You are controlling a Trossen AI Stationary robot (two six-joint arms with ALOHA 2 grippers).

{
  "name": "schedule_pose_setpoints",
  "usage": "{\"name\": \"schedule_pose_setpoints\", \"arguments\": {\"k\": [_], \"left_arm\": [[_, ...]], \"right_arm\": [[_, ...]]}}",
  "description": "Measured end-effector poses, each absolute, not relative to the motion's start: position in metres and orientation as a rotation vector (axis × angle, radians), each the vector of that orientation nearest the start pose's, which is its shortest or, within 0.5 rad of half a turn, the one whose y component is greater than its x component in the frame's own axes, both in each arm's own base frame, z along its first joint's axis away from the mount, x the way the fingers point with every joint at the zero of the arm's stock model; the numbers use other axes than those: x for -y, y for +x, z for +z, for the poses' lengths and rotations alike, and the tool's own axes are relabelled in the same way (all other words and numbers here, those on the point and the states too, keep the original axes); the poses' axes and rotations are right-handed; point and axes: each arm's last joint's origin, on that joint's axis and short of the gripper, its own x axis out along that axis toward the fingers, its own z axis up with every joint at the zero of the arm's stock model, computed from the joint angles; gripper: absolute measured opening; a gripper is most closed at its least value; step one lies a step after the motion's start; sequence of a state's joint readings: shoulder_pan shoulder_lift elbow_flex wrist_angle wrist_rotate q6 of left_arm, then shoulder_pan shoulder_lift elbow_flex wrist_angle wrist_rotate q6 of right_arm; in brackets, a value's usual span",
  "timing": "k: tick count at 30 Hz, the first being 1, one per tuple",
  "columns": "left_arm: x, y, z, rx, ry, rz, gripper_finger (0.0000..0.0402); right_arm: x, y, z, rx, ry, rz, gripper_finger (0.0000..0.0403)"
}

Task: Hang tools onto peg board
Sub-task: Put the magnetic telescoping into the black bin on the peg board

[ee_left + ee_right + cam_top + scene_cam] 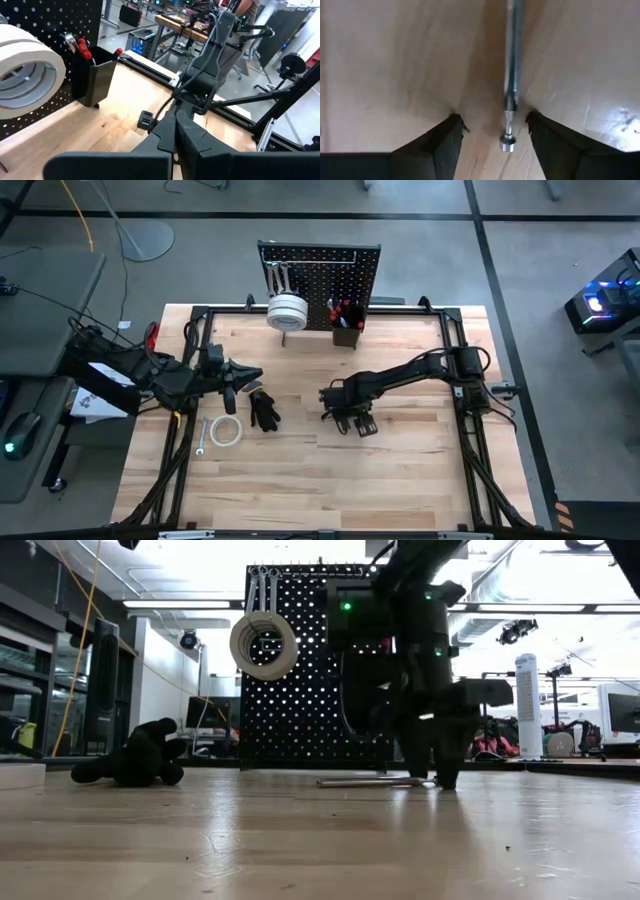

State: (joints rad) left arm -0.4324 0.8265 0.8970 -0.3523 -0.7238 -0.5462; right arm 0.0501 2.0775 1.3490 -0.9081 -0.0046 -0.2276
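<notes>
Our right gripper (pixel 490 135) is standing spread at the middle of the table (pixel 400 470), fingertips down on the wood, a slim silver tool (pixel 511 75) lying loose between them. Our left gripper (pixel 250 375) is waiting pressed together near the left edge, beside the black glove, a tape roll (pixel 225 431) and a wrench (pixel 200 438). The peg board (pixel 330 270) is standing at the far edge, carrying another tape roll (pixel 287 311).

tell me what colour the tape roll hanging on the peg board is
White; the tape roll on the black peg board shows best in the high view.
</notes>
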Motion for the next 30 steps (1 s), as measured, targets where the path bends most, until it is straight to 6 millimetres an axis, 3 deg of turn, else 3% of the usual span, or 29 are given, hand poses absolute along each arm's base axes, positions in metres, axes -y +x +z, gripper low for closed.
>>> {"name": "schedule_pose_setpoints", "arguments": {"k": [3, 8, 9, 16, 20, 25, 30], "left_arm": [[0.053, 0.16, 0.35, -0.156, -0.397, 0.322, 0.0], [0.056, 0.158, 0.352, -0.152, -0.428, 0.287, 0.0], [0.056, 0.157, 0.352, -0.151, -0.429, 0.286, 0.0], [0.057, 0.155, 0.353, -0.141, -0.442, 0.289, 0.0], [0.056, 0.153, 0.354, -0.126, -0.421, 0.315, 0.0], [0.053, 0.15, 0.357, -0.104, -0.407, 0.335, 0.0], [0.051, 0.145, 0.36, -0.087, -0.392, 0.338, 0.0]], "right_arm": [[-0.018, 0.36, 0.105, -1.665, -0.223, 0.146, 0.0185], [-0.022, 0.359, 0.105, -1.664, -0.248, 0.115, 0.0034], [-0.023, 0.36, 0.105, -1.659, -0.252, 0.114, 0.0018], [-0.036, 0.357, 0.104, -1.662, -0.298, 0.103, 0.0002], [-0.04, 0.367, 0.106, -1.681, -0.3, 0.097, 0.0001], [-0.034, 0.378, 0.124, -1.622, -0.126, 0.017, 0.0], [-0.029, 0.385, 0.143, -1.534, 0.047, 0.058, 0.0]]}}
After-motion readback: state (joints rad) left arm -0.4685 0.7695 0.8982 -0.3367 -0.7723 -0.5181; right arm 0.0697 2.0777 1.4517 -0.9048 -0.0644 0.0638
